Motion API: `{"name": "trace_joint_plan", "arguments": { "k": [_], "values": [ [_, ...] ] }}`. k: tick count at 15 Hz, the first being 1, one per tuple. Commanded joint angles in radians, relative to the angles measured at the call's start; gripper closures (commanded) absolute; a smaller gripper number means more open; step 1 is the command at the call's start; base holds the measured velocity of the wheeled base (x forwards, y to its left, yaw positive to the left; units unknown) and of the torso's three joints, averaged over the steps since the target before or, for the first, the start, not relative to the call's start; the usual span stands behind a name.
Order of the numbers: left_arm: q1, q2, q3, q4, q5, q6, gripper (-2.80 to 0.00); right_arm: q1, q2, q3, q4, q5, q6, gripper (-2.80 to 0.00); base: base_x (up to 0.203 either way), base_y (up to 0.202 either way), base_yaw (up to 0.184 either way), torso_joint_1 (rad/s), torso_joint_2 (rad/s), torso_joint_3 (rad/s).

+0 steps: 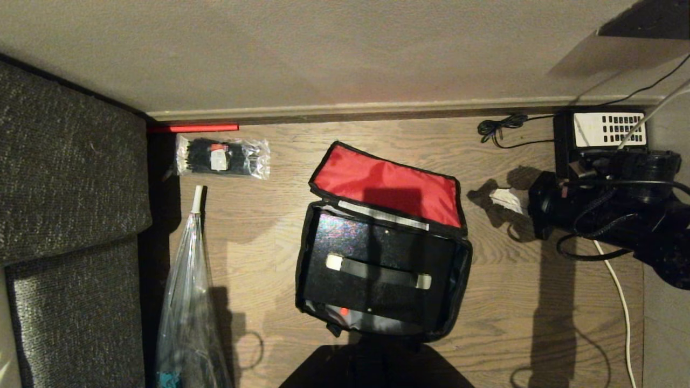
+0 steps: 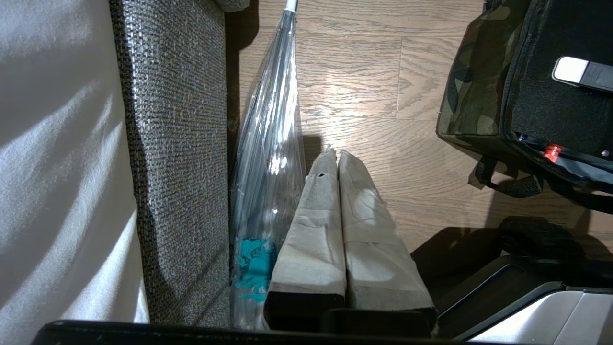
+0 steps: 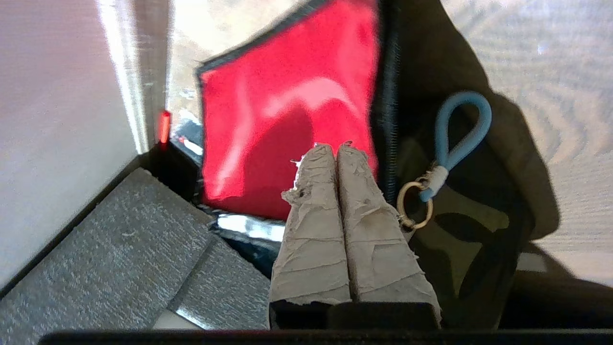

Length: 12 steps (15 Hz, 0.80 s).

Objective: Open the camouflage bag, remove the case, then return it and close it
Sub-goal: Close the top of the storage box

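1. The right gripper [image 3: 336, 152] has its jaws pressed together, the two tape-wrapped fingers [image 3: 316, 230] touching along their length – nothing sits between them. In the right wrist view they hover in front of the red lining of the raised lid, with the zipper pull [image 3: 448, 153] just beside them: one blue cord loop on one brass ring. The fingers do not touch the lid.
2. The left gripper [image 2: 337, 155] also has its jaws closed flat against each other and holds nothing. It hangs over the floor [image 2: 364, 72] on the left of the scene, beside the clear plastic sleeve [image 2: 268, 158] that leans along the grey sofa [image 2: 177, 143].
3. One camouflage bag [image 1: 385, 188] lies on the floor in the middle of the head view, unzipped, its lid folded back toward the far wall with the red lining showing.
4. One case [image 1: 377, 264] rests inside the open bag – black, slightly shiny, with one dark strap across its top that has two pale ends. A small red-orange mark shows on its near side.
5. One clear packet of black ties [image 1: 222, 156] lies far left on the floor, well apart from the bag; one red strip [image 1: 193, 128] lies just beyond it at the skirting board.
6. One black telephone [image 1: 598, 137] with a white keypad panel stands far right, partly behind the right arm [image 1: 609, 199], with one coiled black cable [image 1: 498, 128] to its left.
7. The crumpled white shape between the bag and the right arm is the right gripper's own tape-wrapped fingers.
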Motion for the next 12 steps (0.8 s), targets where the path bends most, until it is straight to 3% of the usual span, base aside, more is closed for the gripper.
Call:
{"name": "trace_joint_plan", "arguments": {
  "k": [1,5,12],
  "values": [
    [0.0,-0.002,0.003,0.0,0.0,-0.001,0.0,0.015,0.091,0.004,-0.06,-0.003,0.062,-2.8,0.0,0.0,0.0,0.0,0.0,0.0],
    [0.0,-0.002,0.003,0.0,0.0,-0.001,0.0,0.036,0.163,0.005,-0.23,-0.021,0.075,-2.8,0.0,0.0,0.0,0.0,0.0,0.0],
    [0.0,-0.002,0.003,0.0,0.0,-0.001,0.0,0.055,0.238,-0.041,-0.254,-0.017,0.069,-2.8,0.0,0.0,0.0,0.0,0.0,0.0]
  ]
}}
